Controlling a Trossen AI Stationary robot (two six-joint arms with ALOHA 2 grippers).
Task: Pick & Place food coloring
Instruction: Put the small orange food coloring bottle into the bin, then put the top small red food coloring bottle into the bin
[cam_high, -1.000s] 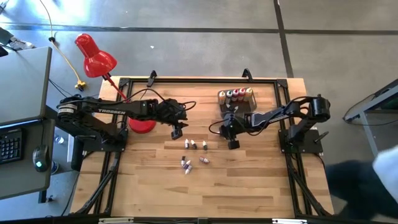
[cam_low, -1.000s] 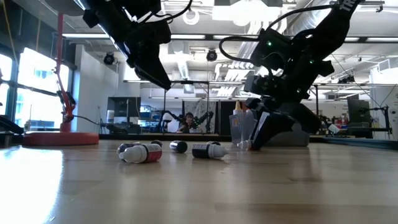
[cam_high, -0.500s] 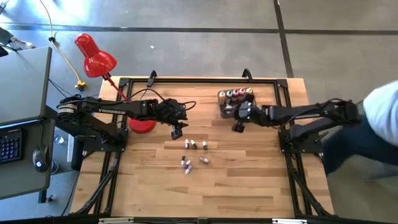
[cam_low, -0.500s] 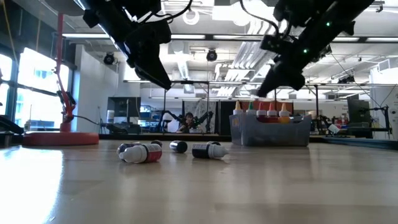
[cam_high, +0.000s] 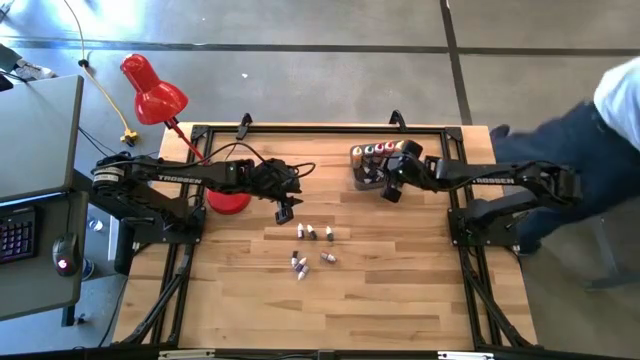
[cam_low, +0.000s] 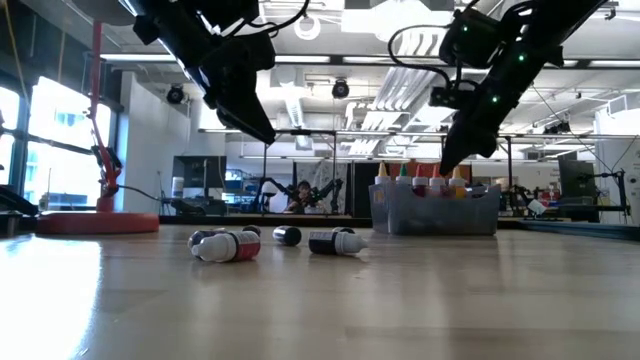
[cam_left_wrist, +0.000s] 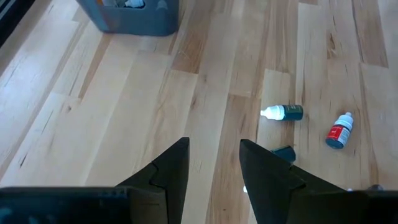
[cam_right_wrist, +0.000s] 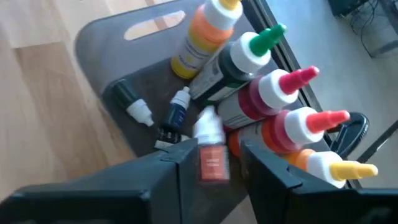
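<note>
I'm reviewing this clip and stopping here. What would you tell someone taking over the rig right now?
Left claw: open, empty, hovering over the table middle near the loose bottles.
Right claw: open, over the grey tub, with a small red-labelled bottle just below it among the tub's contents.
Done: the tall bottles and a few small ones are in the tub.
Left: about six small bottles lie on the table; pick them up and drop them in the tub.
</note>
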